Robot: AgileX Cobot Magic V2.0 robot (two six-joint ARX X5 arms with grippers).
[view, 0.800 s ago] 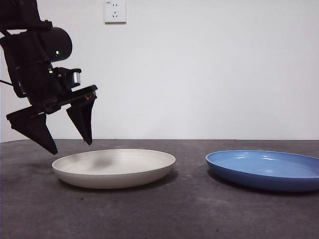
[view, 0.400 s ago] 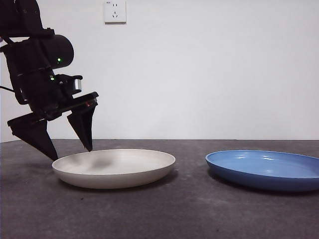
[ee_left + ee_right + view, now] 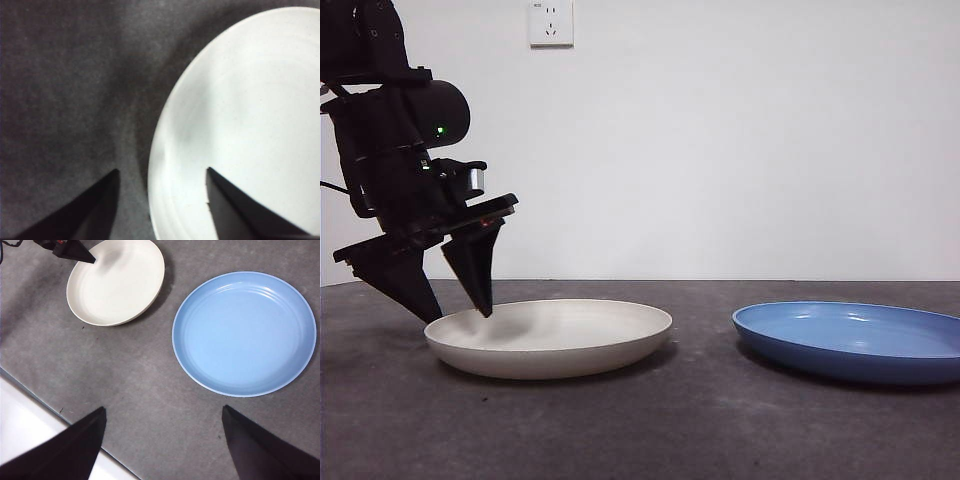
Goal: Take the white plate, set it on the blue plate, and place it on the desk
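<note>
Now left claw (image 3: 457, 317) open astride white plate (image 3: 560, 335) rim, nothing in blue plate (image 3: 850, 340)

My right pincer (image 3: 162, 415) hangs open high over the desk (image 3: 130, 375). The blue plate (image 3: 244, 333) sits beside the white plate (image 3: 117, 282), not touching, and the left pincer's black tip (image 3: 75, 251) is at the white plate's rim.
</note>
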